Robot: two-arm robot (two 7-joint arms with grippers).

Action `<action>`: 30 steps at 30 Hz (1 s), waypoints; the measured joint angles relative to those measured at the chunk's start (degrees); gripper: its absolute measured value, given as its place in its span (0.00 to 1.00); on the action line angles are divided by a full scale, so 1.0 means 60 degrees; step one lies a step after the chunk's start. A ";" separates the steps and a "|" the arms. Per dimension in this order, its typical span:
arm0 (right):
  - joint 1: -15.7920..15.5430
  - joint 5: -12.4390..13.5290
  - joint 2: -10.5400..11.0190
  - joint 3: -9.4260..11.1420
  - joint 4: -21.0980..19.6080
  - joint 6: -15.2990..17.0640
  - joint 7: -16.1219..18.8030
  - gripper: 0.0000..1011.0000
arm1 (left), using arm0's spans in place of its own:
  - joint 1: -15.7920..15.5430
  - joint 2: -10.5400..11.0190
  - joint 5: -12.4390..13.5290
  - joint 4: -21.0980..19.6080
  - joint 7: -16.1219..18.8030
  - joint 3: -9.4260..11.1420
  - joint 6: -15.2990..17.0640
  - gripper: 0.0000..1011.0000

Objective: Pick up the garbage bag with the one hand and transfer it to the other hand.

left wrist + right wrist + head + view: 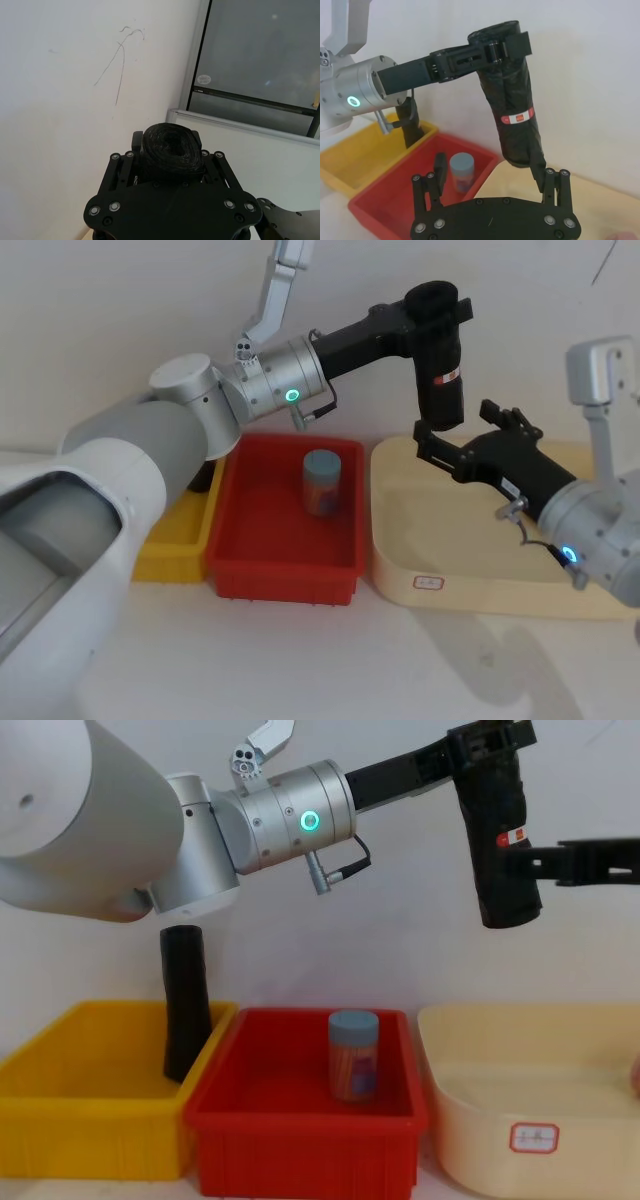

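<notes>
Here, my left gripper (pixel 440 306), on the green-lit arm, is clamped across the upper end of the garbage bag (pixel 445 380). It holds the black roll nearly upright in the air, over the far edge of the cream tray (pixel 400 575) beside the red bin (pixel 280 572). The roll's red-and-white label (pixel 518 118) sits on its lower half. My right gripper (pixel 490 167), on the blue-lit arm, reaches in at the roll's lower end with its fingers (pixel 543 176) spread wide; one finger is still short of the roll, the other stands well apart from it, and nothing is gripped. A blue-capped can (pixel 321 482) stands in the red bin, and a slimmer black roll (pixel 185 1015) leans in the yellow bin (pixel 60 1120).
</notes>
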 joint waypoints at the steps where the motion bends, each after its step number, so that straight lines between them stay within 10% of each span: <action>1: 0.0045 -0.0044 0.0002 -0.0037 0.0027 -0.0010 -0.0026 0.99 | -0.0001 0.0000 -0.0001 0.0000 0.0000 0.0000 0.0000 0.50; 30: 0.1739 -0.1739 -0.0436 -0.1068 0.1993 -0.0584 -0.0991 0.99 | -0.0001 0.0000 -0.0013 0.0008 0.0001 0.0012 0.0000 0.50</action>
